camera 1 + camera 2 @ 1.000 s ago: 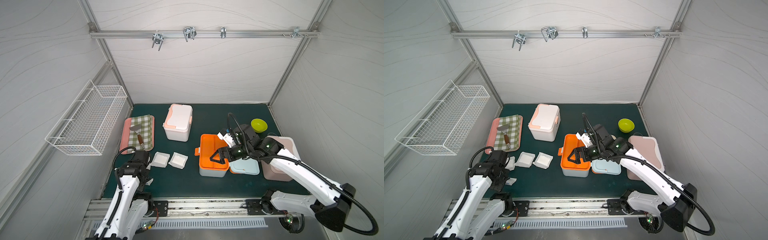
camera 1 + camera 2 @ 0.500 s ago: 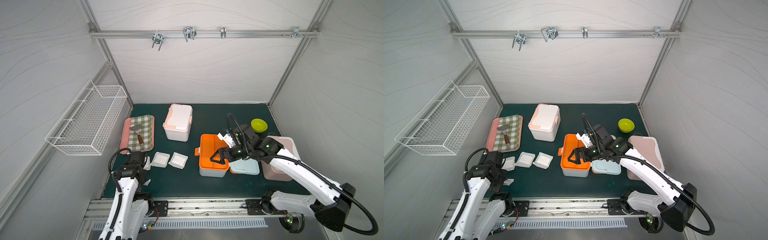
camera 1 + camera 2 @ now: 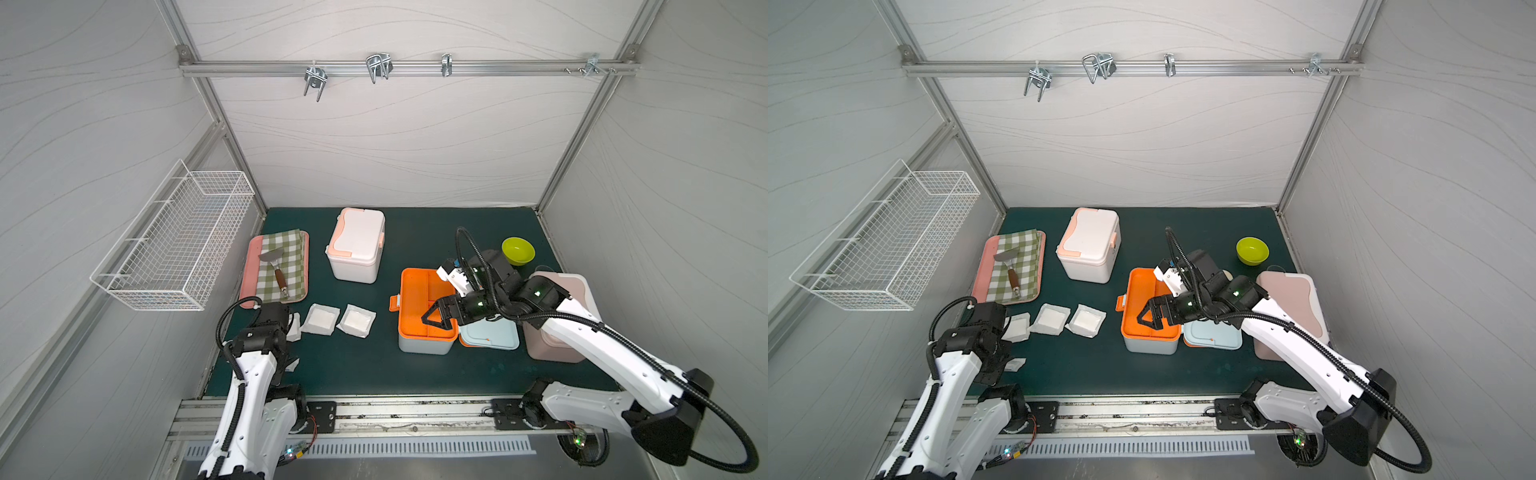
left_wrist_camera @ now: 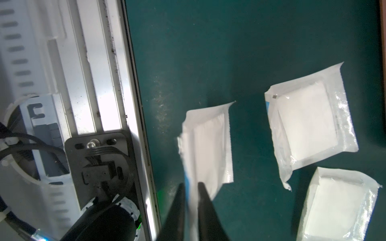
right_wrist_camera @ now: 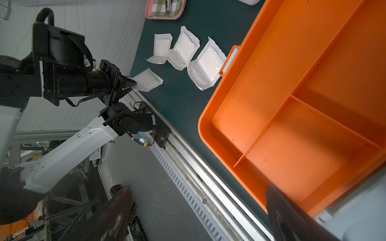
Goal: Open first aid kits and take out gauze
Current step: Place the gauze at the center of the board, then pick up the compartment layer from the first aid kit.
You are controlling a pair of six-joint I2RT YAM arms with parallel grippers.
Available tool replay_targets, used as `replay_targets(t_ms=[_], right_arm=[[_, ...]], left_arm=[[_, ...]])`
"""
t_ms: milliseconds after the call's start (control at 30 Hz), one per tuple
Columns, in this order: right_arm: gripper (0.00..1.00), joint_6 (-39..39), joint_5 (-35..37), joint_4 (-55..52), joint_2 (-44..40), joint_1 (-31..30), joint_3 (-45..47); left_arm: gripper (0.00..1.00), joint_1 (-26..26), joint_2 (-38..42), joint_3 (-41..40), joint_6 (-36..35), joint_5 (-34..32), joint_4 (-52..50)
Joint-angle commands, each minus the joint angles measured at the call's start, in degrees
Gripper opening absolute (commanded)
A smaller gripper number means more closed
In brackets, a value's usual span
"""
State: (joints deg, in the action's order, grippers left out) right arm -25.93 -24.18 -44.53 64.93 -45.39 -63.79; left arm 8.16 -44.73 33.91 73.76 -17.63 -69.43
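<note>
Left pincer (image 4: 191, 184), edged slightly left, loosely brackets a gauze packet (image 4: 208, 141); grip uncertain. Right pincer (image 3: 436, 320) stays spread.

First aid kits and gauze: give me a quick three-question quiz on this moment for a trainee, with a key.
1. True or false: the white kit has its lid shut.
2. How many gauze packets are outside the kits, counting the one between the left gripper fingers? A two, B four, C six.
3. Fill in: the right gripper hangs open above the ___ tray of the blue kit.
Key: 1 true; 2 B; 3 orange.
</note>
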Motion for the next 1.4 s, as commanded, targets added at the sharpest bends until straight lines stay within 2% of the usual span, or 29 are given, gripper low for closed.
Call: replay_targets(t_ms=[0,200,267,433,600,767,867,967,1100,1233,1367], right_arm=[[0.99,0.70,0.53,-1.25,-1.08,-0.41,0.24],[0.99,0.62,0.77,-1.35,-1.20,-0.47,0.32],[0.99,0.54,0.88,-1.43,-1.05,-0.43,0.25],[0.99,0.47,2.45,-2.40,-0.92,-0.36,-0.11],[0.99,-0.87,8.08,-2.89,-3.31,-0.32,0.34],[0.99,-3.06,19.33,-5.02,-8.53,0.02,0.50],[0.99,-3.32,22.55,-5.77,-12.46,1.39,0.80],[0.99,-3.94,22.33,-5.41,-16.66,4.58,1.83],[0.99,-5.09,18.18,-3.88,-22.39,11.52,4.13],[0.99,-4.29,15.85,-3.44,-26.41,16.46,5.08],[0.99,-2.95,16.88,-3.57,-27.47,17.35,5.38]], left_arm=[[0.24,0.35,0.17,1.57,-0.37,-1.99,-2.02],[0.31,0.36,0.70,2.39,-1.60,-1.10,-2.00],[0.43,0.36,0.94,3.43,-2.99,-0.52,-2.18],[0.81,0.36,2.73,8.32,-9.08,2.56,-1.54],[0.96,0.36,2.30,17.72,-15.50,5.82,-3.75],[0.99,0.36,2.36,27.33,-24.20,11.51,-3.48],[0.99,0.36,3.03,31.20,-29.76,16.16,-1.76],[0.99,0.36,3.59,33.31,-35.05,23.63,1.37],[0.99,0.36,3.45,35.22,-38.82,32.70,4.53],[0.99,0.33,2.92,34.92,-39.92,41.04,8.46],[0.99,0.24,2.29,33.15,-39.28,45.65,11.90]])
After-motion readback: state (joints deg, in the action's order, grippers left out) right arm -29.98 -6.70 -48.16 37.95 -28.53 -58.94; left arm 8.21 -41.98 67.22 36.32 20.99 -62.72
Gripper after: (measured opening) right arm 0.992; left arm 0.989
